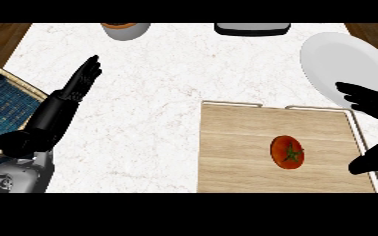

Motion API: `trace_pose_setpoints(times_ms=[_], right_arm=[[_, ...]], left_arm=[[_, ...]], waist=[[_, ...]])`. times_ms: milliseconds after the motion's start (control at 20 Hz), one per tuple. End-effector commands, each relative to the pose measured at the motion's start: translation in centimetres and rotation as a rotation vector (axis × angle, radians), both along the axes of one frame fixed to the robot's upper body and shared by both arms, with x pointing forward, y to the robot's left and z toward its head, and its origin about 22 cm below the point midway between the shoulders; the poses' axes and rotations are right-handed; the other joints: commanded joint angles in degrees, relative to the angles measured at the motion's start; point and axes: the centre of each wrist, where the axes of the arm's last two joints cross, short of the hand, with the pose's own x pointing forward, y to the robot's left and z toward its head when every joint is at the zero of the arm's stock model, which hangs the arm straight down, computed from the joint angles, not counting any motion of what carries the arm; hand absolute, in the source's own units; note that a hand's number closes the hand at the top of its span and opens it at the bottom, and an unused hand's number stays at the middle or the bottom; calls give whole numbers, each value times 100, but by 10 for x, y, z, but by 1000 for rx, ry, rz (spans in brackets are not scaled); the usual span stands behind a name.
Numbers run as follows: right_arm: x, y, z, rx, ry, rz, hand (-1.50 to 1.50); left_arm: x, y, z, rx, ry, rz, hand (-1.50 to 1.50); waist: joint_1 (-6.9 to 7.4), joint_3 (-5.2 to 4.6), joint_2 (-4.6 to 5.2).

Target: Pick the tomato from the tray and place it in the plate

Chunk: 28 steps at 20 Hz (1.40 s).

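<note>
Round red tomato with a green stem [288, 152] is lying on the flat light wooden tray with thin metal handles [236, 145], right of the tray's centre, nothing touching it. Right robot hand [363, 100] is showing at the view's right edge, black fingers spread wide, holding nothing; upper fingers are overlapping the lower rim of the white round plate [332, 60], thumb is sitting lower by the tray's right edge, apart from the tomato. Plate is lying on the white marbled surface [162, 90] just beyond the tray's far right corner. Left robot hand [77, 87] is resting open at the left, fingers straight, pointing up. Blue woven mat [15, 102] is lying at the left edge. Grey bowl with orange inside [125, 30] and a dark grey appliance [251, 28] are sitting along the far edge.
</note>
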Motion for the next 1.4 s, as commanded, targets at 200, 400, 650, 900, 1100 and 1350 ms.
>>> trace_pose_setpoints(times_ms=[200, 400, 650, 900, 1100, 1350], right_arm=[[5, 25, -29, -18, 70, 67, -150], [13, 22, -35, -31, 120, 111, -150], [1, 34, -65, -28, 155, 152, -150], [-5, 40, -87, -30, 195, 168, -150], [2, 52, -94, -21, 213, 200, -150], [-11, 69, -96, -32, 252, 237, -150]], left_arm=[[7, -4, -12, -11, 12, 0, 0], [2, 17, 17, -9, 4, -19, 0], [-4, -7, -4, -17, 7, 4, 0], [-4, 6, -1, -10, -14, 7, 0], [-2, 4, -7, -5, 6, -1, 0], [-2, -9, -12, -3, -3, 4, 0]], waist=[[9, 0, 10], [34, 1, 4], [0, 1, 1], [-10, 1, 0], [-2, 0, 3], [-14, -1, -2]])
